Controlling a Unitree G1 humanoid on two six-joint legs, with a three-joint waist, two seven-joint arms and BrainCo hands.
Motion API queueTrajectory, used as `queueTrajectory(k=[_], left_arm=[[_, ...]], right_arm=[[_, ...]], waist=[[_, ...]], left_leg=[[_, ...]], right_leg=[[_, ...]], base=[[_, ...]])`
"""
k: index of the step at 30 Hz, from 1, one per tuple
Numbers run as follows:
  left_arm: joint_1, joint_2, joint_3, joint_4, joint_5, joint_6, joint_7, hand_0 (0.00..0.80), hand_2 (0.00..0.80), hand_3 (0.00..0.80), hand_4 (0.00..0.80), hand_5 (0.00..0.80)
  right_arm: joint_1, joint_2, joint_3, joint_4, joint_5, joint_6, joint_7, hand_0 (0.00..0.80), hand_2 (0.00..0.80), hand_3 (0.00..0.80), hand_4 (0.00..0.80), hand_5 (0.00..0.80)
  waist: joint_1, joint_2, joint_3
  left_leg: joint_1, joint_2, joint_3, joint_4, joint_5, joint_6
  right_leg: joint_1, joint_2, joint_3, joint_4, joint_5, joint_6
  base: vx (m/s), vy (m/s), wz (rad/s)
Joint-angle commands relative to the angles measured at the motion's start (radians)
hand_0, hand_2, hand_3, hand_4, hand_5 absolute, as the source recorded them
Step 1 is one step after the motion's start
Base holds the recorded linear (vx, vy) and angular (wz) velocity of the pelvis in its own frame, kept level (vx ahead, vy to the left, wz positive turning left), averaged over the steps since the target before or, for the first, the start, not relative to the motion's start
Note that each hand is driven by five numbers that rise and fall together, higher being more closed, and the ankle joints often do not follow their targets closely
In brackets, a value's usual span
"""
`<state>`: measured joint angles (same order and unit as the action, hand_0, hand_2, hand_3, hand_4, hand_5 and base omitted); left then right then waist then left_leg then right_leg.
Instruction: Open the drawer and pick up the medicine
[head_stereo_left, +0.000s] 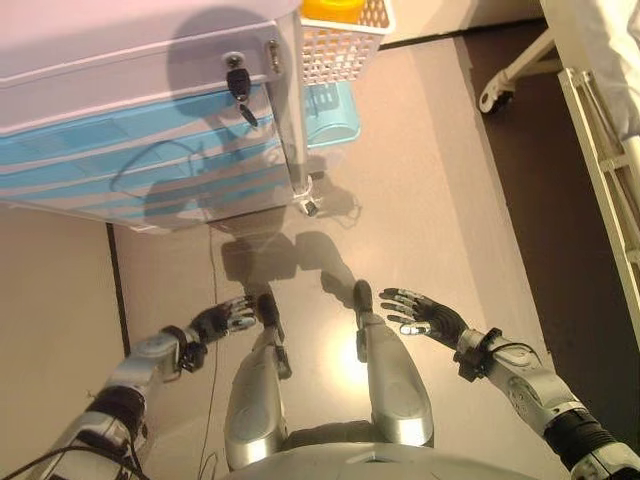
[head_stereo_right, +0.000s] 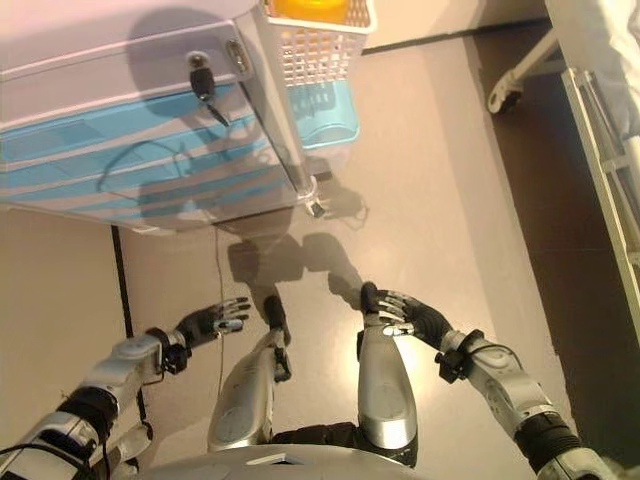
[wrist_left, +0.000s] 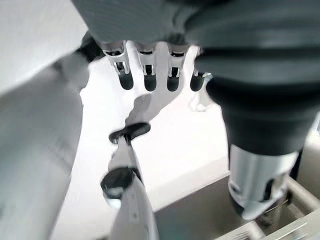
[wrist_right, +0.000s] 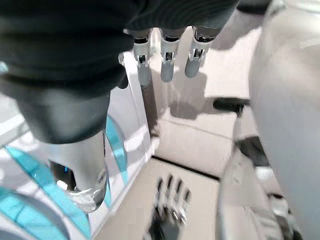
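Below the blue-fronted drawer cabinet (head_stereo_left: 130, 150), left hand (head_stereo_left: 225, 318) and right hand (head_stereo_left: 425, 312) hover, silver fingers relaxed.

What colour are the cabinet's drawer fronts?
Light blue with pale bands, on the drawer fronts; clearest in the left eye view.

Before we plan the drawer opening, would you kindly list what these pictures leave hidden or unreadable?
- Medicine: shows in no view; the blue-striped white drawer fronts are closed.
- Orange object in the white mesh basket: cut off by the top edge in both eye views.
- Dark key in the cabinet's lock: in plain view, but whether it is locked can't be told.
- White bed frame: cut off by the right edge.
- Both hands, left hand and right hand, hold nothing.
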<state>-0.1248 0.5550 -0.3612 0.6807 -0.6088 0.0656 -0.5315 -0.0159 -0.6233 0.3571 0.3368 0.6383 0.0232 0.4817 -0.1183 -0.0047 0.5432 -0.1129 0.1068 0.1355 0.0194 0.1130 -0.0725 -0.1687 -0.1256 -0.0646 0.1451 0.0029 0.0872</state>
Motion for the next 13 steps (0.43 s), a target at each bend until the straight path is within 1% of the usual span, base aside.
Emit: queueTrajectory(k=[1, 2, 3, 4, 6, 7, 9, 13], left_arm=[[0.077, -0.042, -0.006, 0.005, -0.047, 0.011, -0.026, 0.000, 0.000, 0.000, 0.000, 0.000], [0.099, -0.082, 0.002, 0.016, -0.069, 0.019, -0.022, 0.000, 0.000, 0.000, 0.000, 0.000], [0.107, -0.097, 0.008, 0.023, -0.085, 0.024, -0.021, 0.000, 0.000, 0.000, 0.000, 0.000], [0.121, -0.130, 0.016, 0.037, -0.097, 0.033, -0.014, 0.000, 0.000, 0.000, 0.000, 0.000], [0.136, -0.162, 0.027, 0.057, -0.110, 0.039, -0.019, 0.000, 0.000, 0.000, 0.000, 0.000], [0.145, -0.189, 0.027, 0.084, -0.098, 0.031, -0.030, 0.000, 0.000, 0.000, 0.000, 0.000], [0.150, -0.208, 0.025, 0.107, -0.093, 0.031, -0.035, 0.000, 0.000, 0.000, 0.000, 0.000], [0.172, -0.260, 0.038, 0.180, -0.115, 0.048, -0.042, 0.000, 0.000, 0.000, 0.000, 0.000]], right_arm=[[0.036, 0.048, 0.026, 0.050, -0.079, 0.014, -0.039, 0.000, 0.000, 0.000, 0.000, 0.000], [0.030, 0.084, 0.028, 0.109, -0.112, 0.028, -0.053, 0.000, 0.000, 0.000, 0.000, 0.000], [0.027, 0.102, 0.027, 0.134, -0.121, 0.037, -0.058, 0.000, 0.000, 0.000, 0.000, 0.000], [0.024, 0.137, 0.027, 0.187, -0.123, 0.044, -0.061, 0.000, 0.000, 0.000, 0.000, 0.000], [0.023, 0.183, 0.026, 0.240, -0.113, 0.060, -0.069, 0.000, 0.000, 0.000, 0.000, 0.000], [0.019, 0.215, 0.023, 0.289, -0.107, 0.062, -0.072, 0.000, 0.000, 0.000, 0.000, 0.000], [0.017, 0.237, 0.022, 0.326, -0.098, 0.057, -0.067, 0.000, 0.000, 0.000, 0.000, 0.000], [0.024, 0.298, 0.014, 0.416, -0.076, 0.058, -0.056, 0.000, 0.000, 0.000, 0.000, 0.000]], waist=[[0.025, -0.010, -0.150], [0.037, -0.007, -0.170], [0.042, -0.006, -0.178], [0.054, -0.003, -0.196], [0.068, -0.001, -0.219], [0.081, 0.000, -0.240], [0.090, 0.001, -0.257], [0.115, 0.003, -0.318]], left_leg=[[0.013, 0.009, -0.024, 0.066, -0.066, -0.006], [0.025, 0.012, -0.034, 0.047, -0.056, -0.009], [0.032, 0.013, -0.039, 0.037, -0.051, -0.009], [0.042, 0.014, -0.049, 0.022, -0.044, -0.011], [0.054, 0.013, -0.058, 0.008, -0.037, -0.012], [0.061, 0.012, -0.067, -0.001, -0.034, -0.013], [0.067, 0.010, -0.075, -0.008, -0.033, -0.012], [0.092, -0.002, -0.094, -0.022, -0.039, -0.008]], right_leg=[[-0.009, -0.015, -0.020, -0.029, 0.052, -0.011], [0.009, -0.013, -0.034, -0.037, 0.048, -0.013], [0.018, -0.012, -0.040, -0.040, 0.047, -0.014], [0.036, -0.009, -0.050, -0.047, 0.042, -0.016], [0.058, -0.009, -0.062, -0.054, 0.037, -0.018], [0.075, -0.009, -0.073, -0.057, 0.032, -0.019], [0.090, -0.010, -0.081, -0.059, 0.027, -0.019], [0.138, -0.011, -0.101, -0.070, 0.014, -0.016]], base=[[0.044, -0.082, 0.23], [0.045, -0.066, 0.18], [0.073, -0.062, 0.20], [0.066, -0.038, 0.25], [0.078, -0.032, 0.27], [0.082, -0.028, 0.22], [0.073, -0.014, 0.18], [0.082, 0.003, 0.16]])
